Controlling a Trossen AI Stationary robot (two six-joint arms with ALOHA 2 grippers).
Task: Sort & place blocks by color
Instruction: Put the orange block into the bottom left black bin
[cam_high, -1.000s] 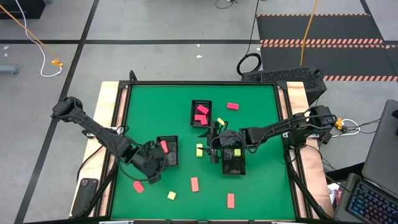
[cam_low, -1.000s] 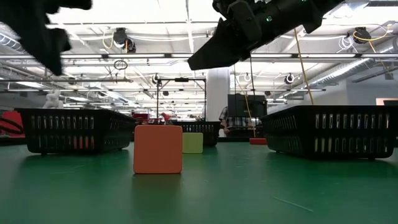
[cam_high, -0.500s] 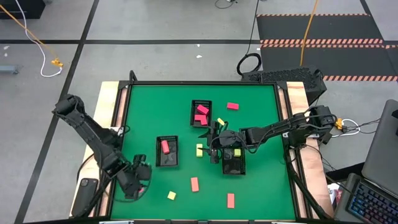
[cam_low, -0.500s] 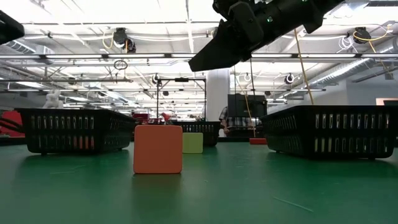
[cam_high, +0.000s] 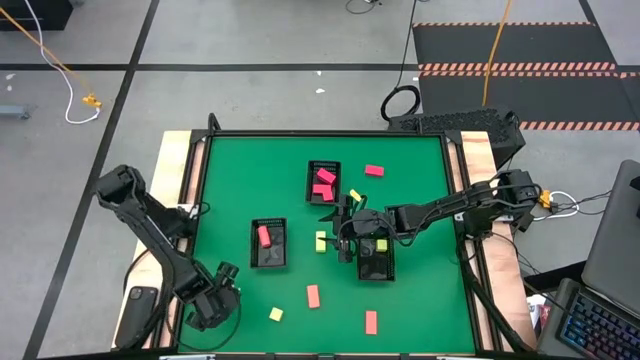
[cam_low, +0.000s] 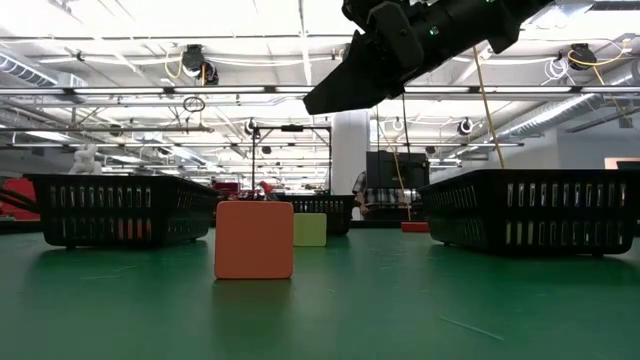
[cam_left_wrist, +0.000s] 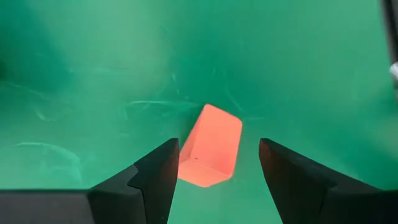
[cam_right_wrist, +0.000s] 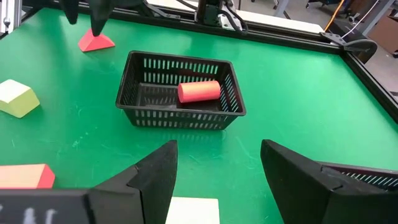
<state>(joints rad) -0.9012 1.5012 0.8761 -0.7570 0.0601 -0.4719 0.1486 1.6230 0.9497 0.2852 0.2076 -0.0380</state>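
My left gripper (cam_high: 213, 300) is at the table's near-left corner, open and low over a pink-red block (cam_left_wrist: 211, 148). Its fingers stand on either side of the block, which lies on the green mat; my own arm hides the block in the high view. My right gripper (cam_high: 345, 232) hangs open mid-table over a pale yellow block (cam_right_wrist: 193, 210). Loose blocks lie around: pink-red (cam_high: 374, 170), yellow (cam_high: 354, 195) (cam_high: 275, 314), salmon (cam_high: 313, 296) (cam_high: 371, 322). The left tray (cam_high: 268, 258) holds a round red block (cam_right_wrist: 199, 91).
Three black trays stand on the mat: the far one (cam_high: 323, 168) holds pink-red blocks and the right one (cam_high: 376, 268) holds a yellow block. A raised frame (cam_high: 196, 200) borders the mat. In the low view a salmon block (cam_low: 254, 240) sits in front of a yellow one (cam_low: 310, 229).
My left gripper has swung from beside the left tray toward the table's near-left corner and come down over the pink-red block there. The right arm has kept still and no block has moved.
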